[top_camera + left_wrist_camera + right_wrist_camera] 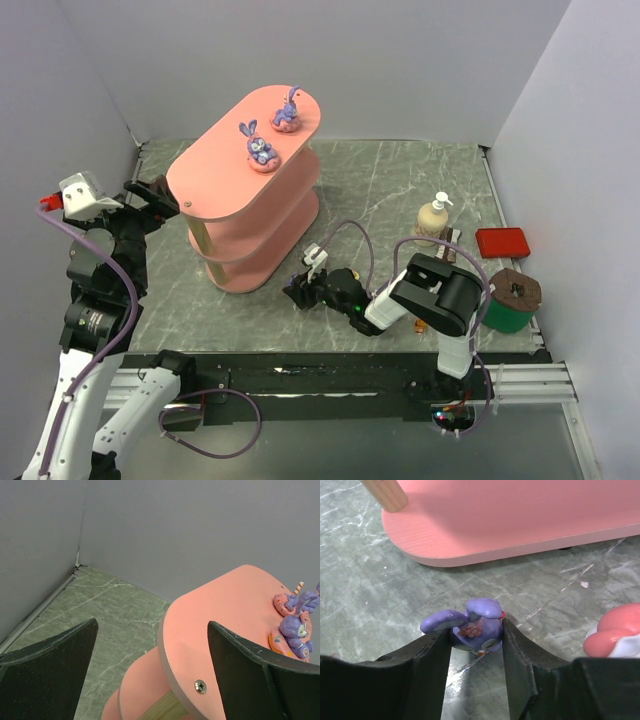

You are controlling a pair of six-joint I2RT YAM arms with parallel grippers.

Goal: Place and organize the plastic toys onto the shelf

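The shelf (250,170) stands left of the middle, with two purple bunnies (260,148) (287,113) on its top board. My left gripper (160,195) is open and empty, level with the left end of that top board (225,610). The same bunnies show at the right of the left wrist view (295,630). My right gripper (298,290) is low at the shelf's near foot. It is shut on a purple bunny (477,627), held by its sides close to the tabletop. A pink-and-white toy (615,637) lies just to its right.
A cream pump bottle (432,217), a flat red box (501,241) and a green cylinder with a brown top (511,300) stand at the right. The shelf's bottom board (520,525) and a wooden post (387,492) are just beyond my right gripper. Grey walls enclose the table.
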